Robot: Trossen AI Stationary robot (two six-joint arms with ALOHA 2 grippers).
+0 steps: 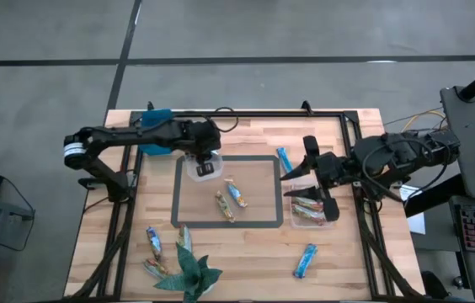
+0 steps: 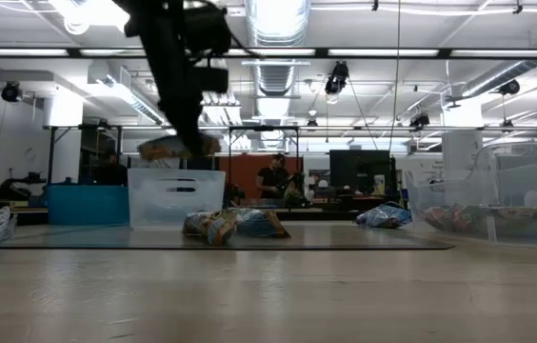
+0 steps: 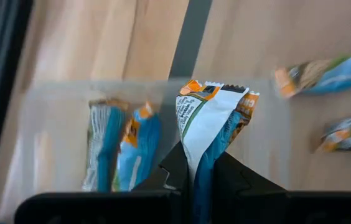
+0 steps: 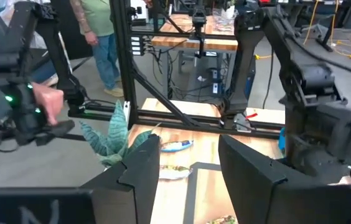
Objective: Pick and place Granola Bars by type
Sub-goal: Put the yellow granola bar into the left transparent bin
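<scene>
Left gripper point(image 3: 191, 171) finger bases are cut by the wrist view's lower edge, and the lower end of the pinched bar point(image 3: 210, 124) is hidden between them. Print on that bar is too blurred to read. Two blue bars in the clear tub point(image 3: 57, 124) beside the fingers are smeared, edges unclear. In the high view the left gripper covers part of the tub. Right gripper point(image 4: 188, 165) finger bases run off the frame bottom; bars past its fingertips too small to type.
</scene>
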